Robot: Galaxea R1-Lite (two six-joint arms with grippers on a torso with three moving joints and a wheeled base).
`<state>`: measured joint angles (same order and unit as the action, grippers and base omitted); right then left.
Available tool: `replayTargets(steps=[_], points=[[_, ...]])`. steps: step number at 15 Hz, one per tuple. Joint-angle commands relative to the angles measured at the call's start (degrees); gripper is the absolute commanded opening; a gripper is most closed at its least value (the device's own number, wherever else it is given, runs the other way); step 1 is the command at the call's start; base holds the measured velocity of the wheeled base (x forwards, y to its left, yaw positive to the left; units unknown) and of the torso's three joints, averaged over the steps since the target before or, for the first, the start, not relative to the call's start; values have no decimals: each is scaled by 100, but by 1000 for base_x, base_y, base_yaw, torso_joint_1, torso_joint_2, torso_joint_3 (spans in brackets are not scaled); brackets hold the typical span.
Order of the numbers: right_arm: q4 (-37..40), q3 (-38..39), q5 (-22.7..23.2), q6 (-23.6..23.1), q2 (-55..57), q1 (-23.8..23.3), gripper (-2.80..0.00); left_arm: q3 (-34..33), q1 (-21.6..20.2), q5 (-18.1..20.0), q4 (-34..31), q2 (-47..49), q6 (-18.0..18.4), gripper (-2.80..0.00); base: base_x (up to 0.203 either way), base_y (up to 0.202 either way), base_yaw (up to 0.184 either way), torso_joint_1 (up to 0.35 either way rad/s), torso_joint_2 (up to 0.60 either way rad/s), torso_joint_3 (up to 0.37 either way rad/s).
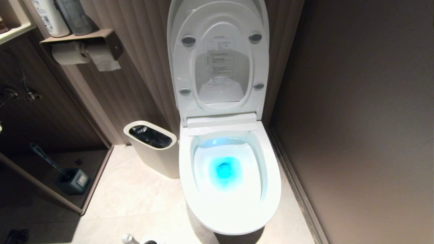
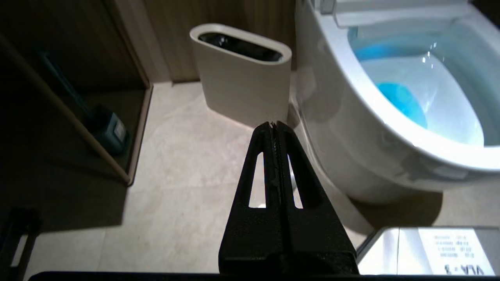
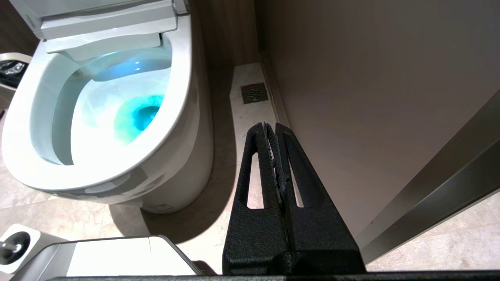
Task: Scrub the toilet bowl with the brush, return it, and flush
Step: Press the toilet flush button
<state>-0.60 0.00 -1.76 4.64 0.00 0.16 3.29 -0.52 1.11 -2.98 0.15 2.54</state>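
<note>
White toilet bowl (image 1: 230, 203) stands open, blue water inside, waste bin (image 1: 152, 145) at its left; left gripper (image 2: 273, 125) and right gripper (image 3: 270, 125) hang near it, fingers clenched, empty.

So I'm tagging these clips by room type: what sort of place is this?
A small bathroom or toilet stall, most likely. A toilet stands open with lid raised, toilet paper hangs on the wall holder, and a waste bin sits beside the bowl on a tiled floor.

The toilet bowl (image 1: 268, 189) is standing white and glossy on the tiled floor, seat and lid raised upright. Blue-tinted water is glowing inside it. The brush (image 3: 8, 246) is sitting in its white holder near the bowl's front.
</note>
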Motion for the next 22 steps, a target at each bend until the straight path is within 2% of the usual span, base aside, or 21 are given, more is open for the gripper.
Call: replayTargets(steps=[1,5,10,22], points=[[-2,0,0,2,0,2,-280,-291,-1,-107,289,-15,-200,-280,0,0,0,0,0,0],[-2,0,0,10,0,2,-280,-303,0,3,264,-6,132,-280,0,0,0,0,0,0],[-2,0,0,2,0,2,-280,-303,0,-66,307,-13,-199,-280,0,0,0,0,0,0],[-2,0,0,10,0,2,-280,-311,0,-129,307,-8,-254,-280,0,0,0,0,0,0]])
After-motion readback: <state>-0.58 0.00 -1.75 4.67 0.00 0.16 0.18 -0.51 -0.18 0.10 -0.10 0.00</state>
